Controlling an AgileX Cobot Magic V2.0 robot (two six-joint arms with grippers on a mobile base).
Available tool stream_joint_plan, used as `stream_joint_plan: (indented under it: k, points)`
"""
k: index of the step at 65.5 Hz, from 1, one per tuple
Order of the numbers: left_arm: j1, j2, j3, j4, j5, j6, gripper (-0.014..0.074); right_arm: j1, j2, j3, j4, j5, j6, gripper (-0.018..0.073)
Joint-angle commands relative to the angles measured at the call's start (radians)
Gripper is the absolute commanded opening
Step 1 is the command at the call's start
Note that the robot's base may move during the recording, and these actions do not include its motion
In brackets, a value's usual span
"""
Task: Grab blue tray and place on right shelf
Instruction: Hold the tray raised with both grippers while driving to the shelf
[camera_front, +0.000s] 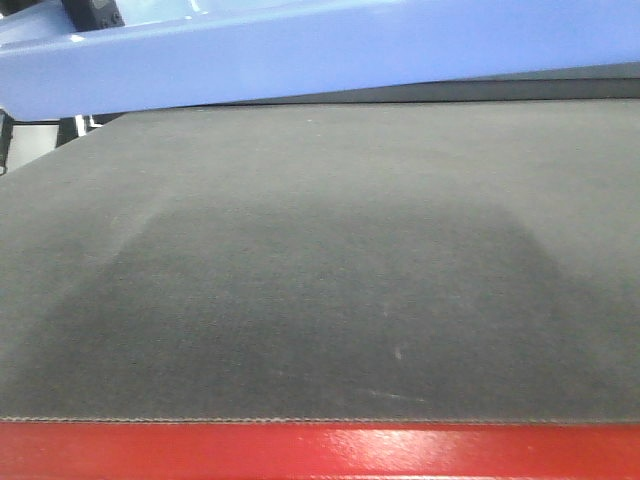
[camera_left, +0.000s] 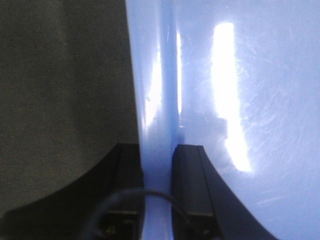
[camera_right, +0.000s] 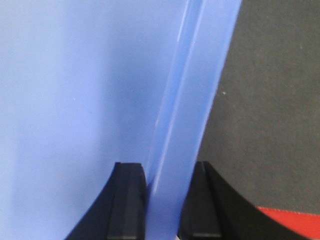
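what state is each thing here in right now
blue tray, gripped by its rim on both sides, apparently held in the air
left end effector, shut on the tray's rim
right end effector, shut on the tray's rim
grey mat, lying flat, shadowed beneath the tray

loc: can't tell, workbench-type | evid: grey felt tabletop (camera_front: 320, 280), red edge (camera_front: 320, 455)

Above mat (camera_front: 320, 270), toward far side: blue tray (camera_front: 300, 50).
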Motion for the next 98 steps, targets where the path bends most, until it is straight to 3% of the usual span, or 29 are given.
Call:
stream_joint_plan:
  k: [1,98]
  points:
    - [-0.014,-0.033,-0.021,0.015,0.107,0.037,-0.0046,0.001,-0.027,-0.032,-0.033,-0.077,-0.026,0.0056]
    - [-0.014,-0.033,-0.021,-0.011,0.107,0.037,-0.0046,0.001,-0.027,-0.032,-0.033,-0.077,-0.026,0.0056]
